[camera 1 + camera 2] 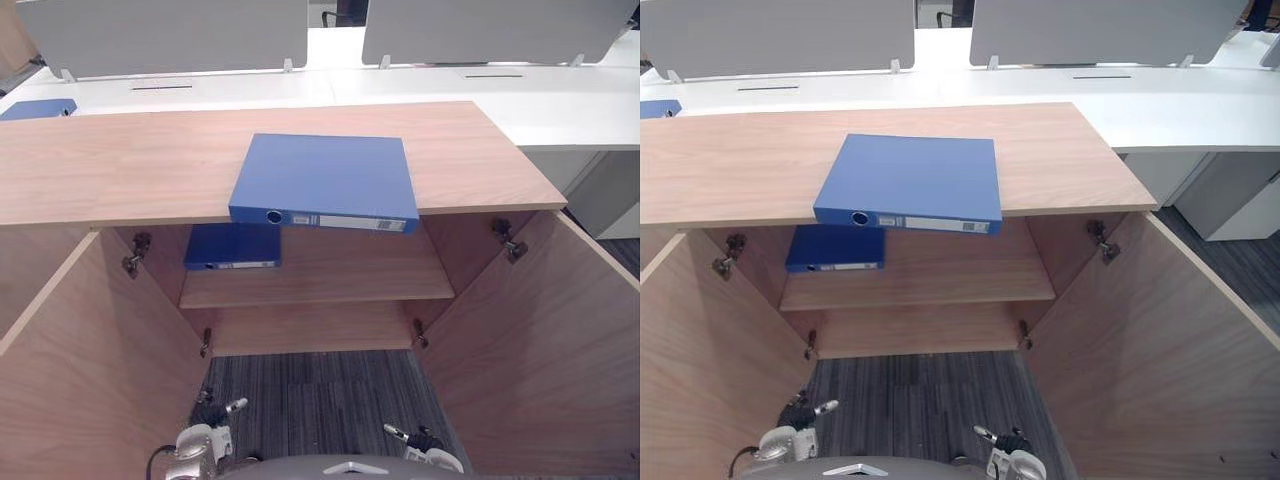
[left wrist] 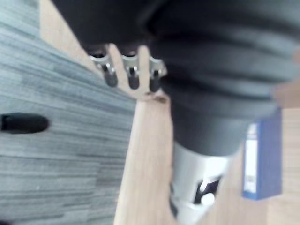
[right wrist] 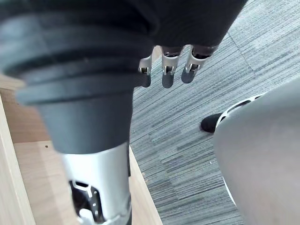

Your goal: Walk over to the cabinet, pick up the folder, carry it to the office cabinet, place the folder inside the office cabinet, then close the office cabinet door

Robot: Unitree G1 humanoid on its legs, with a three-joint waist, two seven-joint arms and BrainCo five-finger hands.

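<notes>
- The left robot hand (image 2: 132,75) hangs low in front of the cabinet, fingers relaxed and holding nothing. Carpet and the edge of a wooden panel lie past them.
- The right robot hand (image 3: 168,70) is likewise down over the carpet, fingers loose and empty.
- The blue lever-arch folder (image 1: 325,178) lies flat on the wooden cabinet top (image 1: 120,165). Its labelled spine faces the robot and juts out a little over the front edge.
- Both cabinet doors, the left door (image 1: 90,380) and the right door (image 1: 560,340), stand wide open. A second blue folder (image 1: 232,245) lies on the upper shelf (image 1: 330,275), towards its left end.
- A third blue folder (image 1: 38,108) rests on the white worktop (image 1: 420,85) behind, far to the left.
- Judging by its look, the folder on top is a stiff board binder that will keep its shape when lifted. Its smooth cover may be slippery, and how full or heavy it is cannot be told.
- The overhanging spine seems the best place to take hold, with fingers slipped beneath it and the thumb pressing on the cover. A robot hand at each short side would likely steady it better.
- Neither robot hand is near the folder yet, so the pick-up is not begun.
</notes>
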